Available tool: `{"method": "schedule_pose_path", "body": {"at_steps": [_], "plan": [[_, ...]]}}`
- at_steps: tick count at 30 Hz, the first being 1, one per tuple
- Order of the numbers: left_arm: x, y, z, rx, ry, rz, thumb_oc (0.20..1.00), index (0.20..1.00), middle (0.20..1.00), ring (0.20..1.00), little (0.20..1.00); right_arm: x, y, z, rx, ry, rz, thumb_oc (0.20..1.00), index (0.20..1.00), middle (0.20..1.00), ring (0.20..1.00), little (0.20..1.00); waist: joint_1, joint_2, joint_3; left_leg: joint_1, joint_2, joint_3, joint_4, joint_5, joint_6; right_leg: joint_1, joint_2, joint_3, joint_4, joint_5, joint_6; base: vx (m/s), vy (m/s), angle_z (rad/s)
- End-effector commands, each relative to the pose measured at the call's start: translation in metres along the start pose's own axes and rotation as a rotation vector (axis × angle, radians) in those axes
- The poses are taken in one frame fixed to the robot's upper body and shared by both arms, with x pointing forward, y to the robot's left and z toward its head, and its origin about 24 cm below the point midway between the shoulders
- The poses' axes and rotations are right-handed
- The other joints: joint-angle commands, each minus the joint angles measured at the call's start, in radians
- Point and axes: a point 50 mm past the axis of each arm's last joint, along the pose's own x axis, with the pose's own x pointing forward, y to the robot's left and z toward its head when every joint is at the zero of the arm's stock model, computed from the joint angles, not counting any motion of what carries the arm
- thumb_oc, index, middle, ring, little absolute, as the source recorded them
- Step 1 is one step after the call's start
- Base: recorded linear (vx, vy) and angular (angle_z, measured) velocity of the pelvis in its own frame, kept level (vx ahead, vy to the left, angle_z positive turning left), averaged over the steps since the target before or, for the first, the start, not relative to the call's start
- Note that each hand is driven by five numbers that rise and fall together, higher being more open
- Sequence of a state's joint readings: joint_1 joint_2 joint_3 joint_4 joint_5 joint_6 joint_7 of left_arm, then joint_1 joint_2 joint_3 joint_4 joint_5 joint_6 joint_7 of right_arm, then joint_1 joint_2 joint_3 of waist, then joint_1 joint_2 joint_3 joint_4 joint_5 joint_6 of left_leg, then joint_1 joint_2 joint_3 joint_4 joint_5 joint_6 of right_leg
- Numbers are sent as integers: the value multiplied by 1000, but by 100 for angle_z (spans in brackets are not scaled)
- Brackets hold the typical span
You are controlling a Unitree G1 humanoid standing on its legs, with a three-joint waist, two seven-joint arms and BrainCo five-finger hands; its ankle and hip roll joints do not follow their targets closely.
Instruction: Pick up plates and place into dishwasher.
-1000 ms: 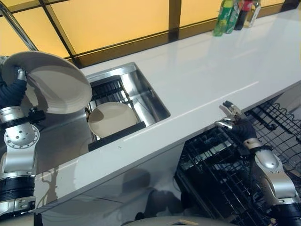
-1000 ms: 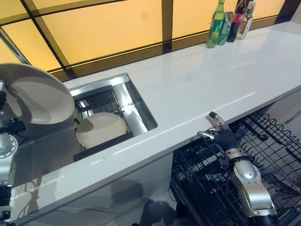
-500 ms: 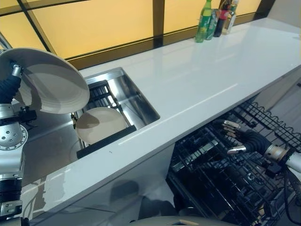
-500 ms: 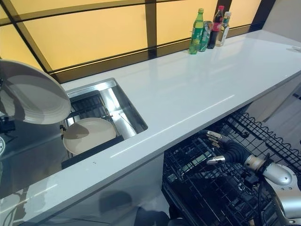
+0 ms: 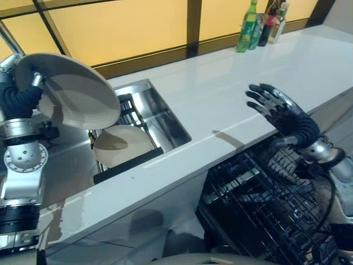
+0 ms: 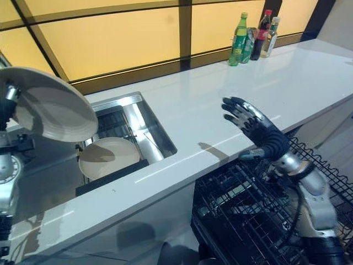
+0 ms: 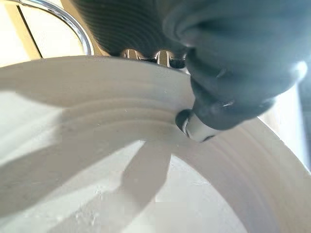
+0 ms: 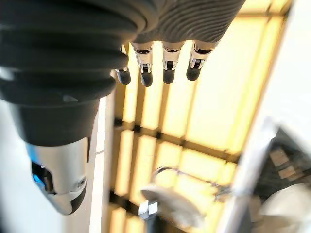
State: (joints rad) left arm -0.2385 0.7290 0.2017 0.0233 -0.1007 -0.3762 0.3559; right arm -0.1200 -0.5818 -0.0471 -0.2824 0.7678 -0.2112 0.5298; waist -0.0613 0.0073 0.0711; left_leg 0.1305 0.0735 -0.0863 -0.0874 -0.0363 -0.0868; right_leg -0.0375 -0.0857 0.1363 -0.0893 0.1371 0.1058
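At the far left, the left hand (image 5: 21,96) is raised above the counter and grips a white plate (image 5: 74,96) by its rim, thumb (image 7: 197,127) pressed on the plate's inner face and fingers curled behind the edge. The plate is tilted, its hollow side facing right and down, and it hangs in the air over the left part of the steel sink (image 5: 160,113). A curved chrome tap (image 7: 58,17) shows just behind the plate's rim in the left wrist view.

Inside the sink, a second white plate (image 5: 122,144) lies on a dark rack (image 5: 128,107), leaning slightly, close to the near edge of the basin. The shadow of the held plate falls across its left side.

To the right of the sink runs the white countertop (image 5: 220,88), bare along its middle. At its far right end, against the amber window (image 5: 121,27), stand several bottles (image 5: 263,25) close together, a green one on the left of the group.

Below the counter's near edge, the dishwasher's black wire rack (image 5: 265,215) is pulled out.

The right hand (image 5: 281,110) is held up above the near edge of the counter, over the rack, with its fingers straight and spread apart, holding nothing, palm turned toward the counter.
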Motion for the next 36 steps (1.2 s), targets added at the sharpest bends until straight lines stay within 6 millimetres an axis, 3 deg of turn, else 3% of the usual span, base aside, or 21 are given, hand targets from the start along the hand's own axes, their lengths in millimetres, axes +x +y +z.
{"method": "schedule_pose_path", "body": {"at_steps": [1,6,17,24,36], "plan": [[17,-18,29,-86,-161,13,200,200,200,200,200,30,12,12,75,-154,-39,1000,1000,1000,1000,1000,31,-6,-70,-89,-60,-38,13,76,55,55,1,-55,134,-140,-9,43,-10,23],[13,-53,43,-180,-176,-33,200,200,200,200,200,61,40,5,153,-158,-50,1000,1000,1000,1000,1000,69,-14,-84,-92,-67,-65,13,83,57,74,-7,-91,120,-139,-11,45,1,19],[2,-100,68,-334,-154,-32,200,200,200,200,200,89,81,-32,117,51,-62,1000,1000,1000,1000,1000,107,-26,-98,-101,-83,-105,11,96,65,87,-9,-130,117,-142,-16,32,10,15],[4,-105,79,-327,-168,-35,200,200,200,200,200,96,97,-39,9,136,-35,1000,1000,1000,1000,1000,115,-26,-98,-99,-90,-114,6,96,66,91,-12,-139,121,-148,-13,12,14,9],[6,-111,83,-366,-128,-17,200,200,200,200,200,120,113,-28,-227,120,-41,1000,1000,1000,1000,1000,136,-26,-93,-94,-97,-127,6,94,64,100,-15,-140,110,-144,-11,0,3,2]]}}
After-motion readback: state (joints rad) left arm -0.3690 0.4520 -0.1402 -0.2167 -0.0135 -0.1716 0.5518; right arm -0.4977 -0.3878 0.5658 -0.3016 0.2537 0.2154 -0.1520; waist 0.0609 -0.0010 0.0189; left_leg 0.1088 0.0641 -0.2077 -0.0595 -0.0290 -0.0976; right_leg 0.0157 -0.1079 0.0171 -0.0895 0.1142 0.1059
